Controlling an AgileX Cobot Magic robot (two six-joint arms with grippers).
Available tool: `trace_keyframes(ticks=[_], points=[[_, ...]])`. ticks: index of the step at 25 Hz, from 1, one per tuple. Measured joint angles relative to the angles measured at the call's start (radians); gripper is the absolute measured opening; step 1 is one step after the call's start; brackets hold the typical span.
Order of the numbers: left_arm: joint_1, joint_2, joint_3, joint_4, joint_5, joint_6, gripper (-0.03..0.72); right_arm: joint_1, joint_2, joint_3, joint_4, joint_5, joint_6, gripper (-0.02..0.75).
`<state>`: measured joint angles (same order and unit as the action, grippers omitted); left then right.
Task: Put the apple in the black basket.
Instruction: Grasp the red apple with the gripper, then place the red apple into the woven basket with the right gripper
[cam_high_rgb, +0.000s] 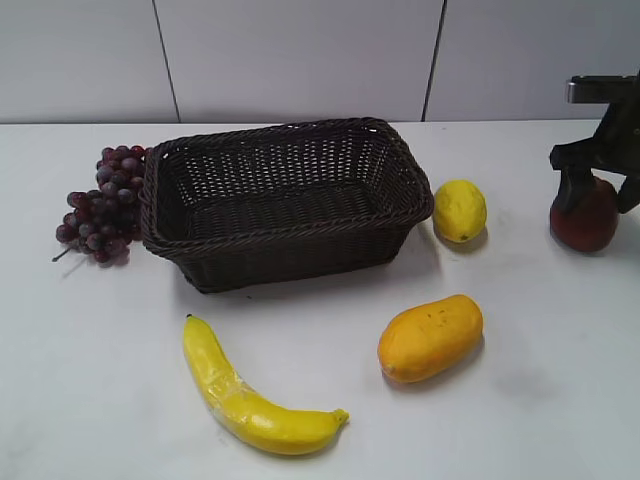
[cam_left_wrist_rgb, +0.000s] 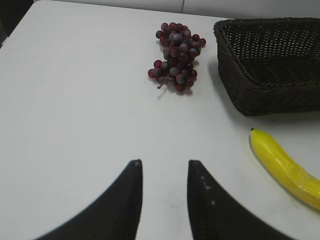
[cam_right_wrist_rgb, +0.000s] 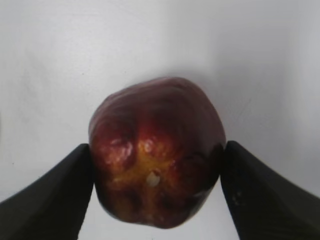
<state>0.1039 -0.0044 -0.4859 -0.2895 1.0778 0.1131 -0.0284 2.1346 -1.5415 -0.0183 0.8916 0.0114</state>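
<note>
The dark red apple (cam_high_rgb: 586, 222) sits at the far right of the white table, to the right of the lemon. In the right wrist view the apple (cam_right_wrist_rgb: 156, 120) fills the middle, its yellowish dimple facing the camera. My right gripper (cam_high_rgb: 598, 188) (cam_right_wrist_rgb: 157, 146) comes down over it, and its two black fingers press against the apple's left and right sides. The black basket (cam_high_rgb: 282, 234) stands empty at the middle back; its corner also shows in the left wrist view (cam_left_wrist_rgb: 235, 75). My left gripper (cam_left_wrist_rgb: 164, 162) is open and empty over bare table, out of the exterior view.
A bunch of grapes (cam_high_rgb: 100, 205) (cam_left_wrist_rgb: 176, 55) lies against the basket's left side. A lemon (cam_high_rgb: 460, 210) sits right of the basket. An orange mango-like fruit (cam_high_rgb: 430, 337) and a banana (cam_high_rgb: 250, 395) (cam_left_wrist_rgb: 287, 170) lie in front of it.
</note>
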Motion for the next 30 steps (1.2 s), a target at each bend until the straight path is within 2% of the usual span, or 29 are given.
trace_keyframes(ticks=[16, 30], points=[[0.0, 0.0, 0.0, 0.0, 0.0, 0.0, 0.235, 0.0, -0.003, -0.01, 0.0, 0.012, 0.011, 0.567], [0.0, 0.0, 0.0, 0.0, 0.0, 0.0, 0.235, 0.005, -0.023, -0.221, 0.002, 0.25, -0.029, 0.563]])
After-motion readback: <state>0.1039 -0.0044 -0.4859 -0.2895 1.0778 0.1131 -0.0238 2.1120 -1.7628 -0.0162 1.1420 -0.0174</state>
